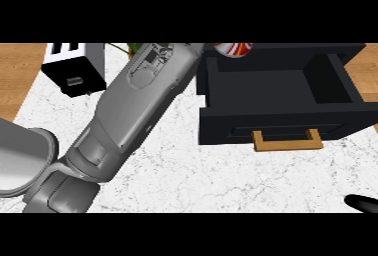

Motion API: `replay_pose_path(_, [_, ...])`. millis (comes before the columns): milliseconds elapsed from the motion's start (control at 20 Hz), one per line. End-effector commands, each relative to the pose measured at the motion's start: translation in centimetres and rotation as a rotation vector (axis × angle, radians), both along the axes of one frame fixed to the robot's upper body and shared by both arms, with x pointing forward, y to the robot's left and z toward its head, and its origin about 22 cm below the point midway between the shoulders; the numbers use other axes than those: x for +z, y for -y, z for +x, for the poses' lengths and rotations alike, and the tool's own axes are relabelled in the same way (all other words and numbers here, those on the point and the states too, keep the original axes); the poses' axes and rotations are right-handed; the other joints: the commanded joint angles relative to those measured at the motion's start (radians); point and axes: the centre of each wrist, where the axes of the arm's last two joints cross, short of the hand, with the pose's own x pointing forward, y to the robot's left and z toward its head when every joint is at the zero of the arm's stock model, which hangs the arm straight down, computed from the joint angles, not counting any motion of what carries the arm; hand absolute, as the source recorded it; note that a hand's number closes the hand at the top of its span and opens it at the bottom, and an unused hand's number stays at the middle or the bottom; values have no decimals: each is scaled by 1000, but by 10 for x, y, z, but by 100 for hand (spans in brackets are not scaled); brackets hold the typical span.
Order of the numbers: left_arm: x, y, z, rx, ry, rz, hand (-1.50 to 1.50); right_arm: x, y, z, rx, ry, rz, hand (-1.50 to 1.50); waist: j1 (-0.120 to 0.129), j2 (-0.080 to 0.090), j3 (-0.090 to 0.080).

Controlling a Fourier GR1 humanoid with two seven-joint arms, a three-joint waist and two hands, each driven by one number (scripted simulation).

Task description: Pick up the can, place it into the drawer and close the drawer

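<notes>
The red-and-white striped can (pixel 233 48) shows only in part at the view's top edge, just above the back rim of the black drawer (pixel 275 123). The drawer stands pulled open, nothing showing in it, with a wooden handle (pixel 288 140) on its front. My left forearm (pixel 136 105) stretches from the lower left up to the top edge beside the can; its hand is cut off there, so I cannot tell whether it holds the can. Of my right hand (pixel 362 202) only a black tip shows at the lower right.
A black-and-white toaster (pixel 74 70) stands at the back left on the white marble counter (pixel 221 175), with green leaves (pixel 125 48) beside it. A grey rounded body (pixel 22 160) fills the left edge. Wooden floor shows past both counter sides.
</notes>
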Motion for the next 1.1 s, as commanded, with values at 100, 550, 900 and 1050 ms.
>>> replay_pose_path(100, [21, 20, 6, 18, -18, 56, 150, 2, 7, 4, 7, 19, 7, -150, -13, 4, 1])
replay_pose_path(550, [6, 27, 9, 99, 24, 112, 150, 18, -9, 15, 41, 15, -12, -150, -58, 16, 2])
replay_pose_path(900, [15, 32, 10, 217, 3, 82, -150, 12, -9, 15, 80, 11, -9, -150, -71, 16, 3])
replay_pose_path(1050, [14, 29, 13, 224, 17, 78, -150, 15, -3, 28, 55, 9, -27, -150, -57, 21, 3])
